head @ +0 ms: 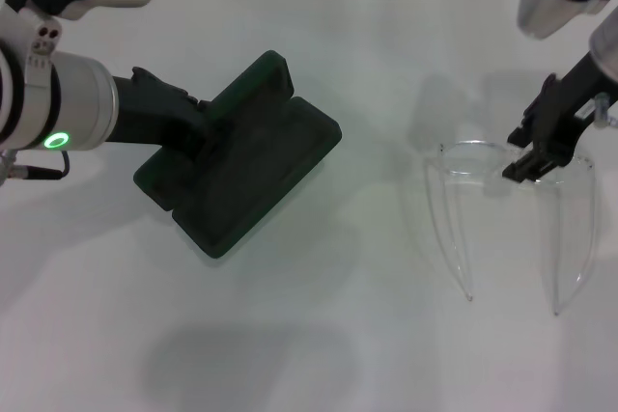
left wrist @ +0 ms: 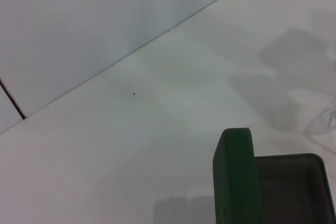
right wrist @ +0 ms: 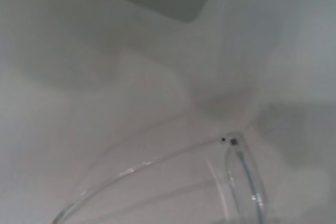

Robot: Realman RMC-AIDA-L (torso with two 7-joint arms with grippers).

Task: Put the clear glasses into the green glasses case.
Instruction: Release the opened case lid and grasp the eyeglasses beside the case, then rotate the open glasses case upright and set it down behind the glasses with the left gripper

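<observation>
Lab-like test bench: bare white table (head: 319,354), plain white wall panels (left wrist: 94,19).

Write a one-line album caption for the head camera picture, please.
Left gripper steadies the open green glasses case while the right gripper reaches the clear glasses on the white table.

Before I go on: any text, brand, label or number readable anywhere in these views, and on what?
None can be read.
Green glasses case: lies open, no lettering shows on it.
Clear glasses: no marks visible.
Left arm: a lit green ring, a light, not text.
Table: blank.
</observation>
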